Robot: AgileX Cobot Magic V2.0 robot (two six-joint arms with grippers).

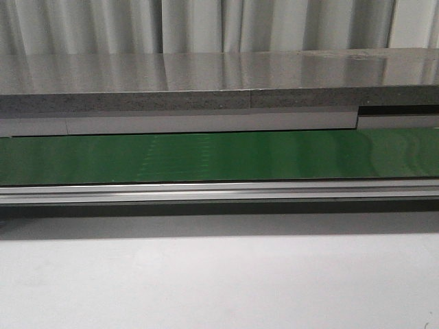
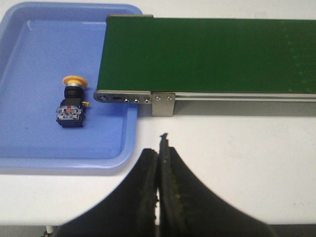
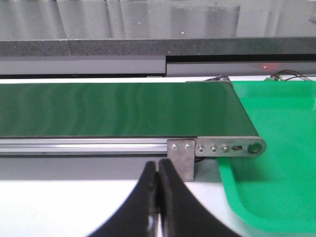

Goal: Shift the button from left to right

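Observation:
The button [image 2: 72, 101], a yellow-orange cap on a black body with red and blue marks, lies on its side in a blue tray [image 2: 29, 59] in the left wrist view. My left gripper [image 2: 159, 150] is shut and empty, over the white table beside the tray's near corner, well apart from the button. My right gripper [image 3: 158, 168] is shut and empty, in front of the right end of the green conveyor belt [image 3: 118, 108]. Neither gripper nor the button shows in the front view.
The conveyor belt [image 1: 219, 156] runs left to right across the table, with a metal side rail [image 1: 219, 192]. Its left end [image 2: 123, 98] overhangs the blue tray. A green tray [image 3: 276, 163] sits under its right end. A grey counter [image 1: 206, 82] stands behind.

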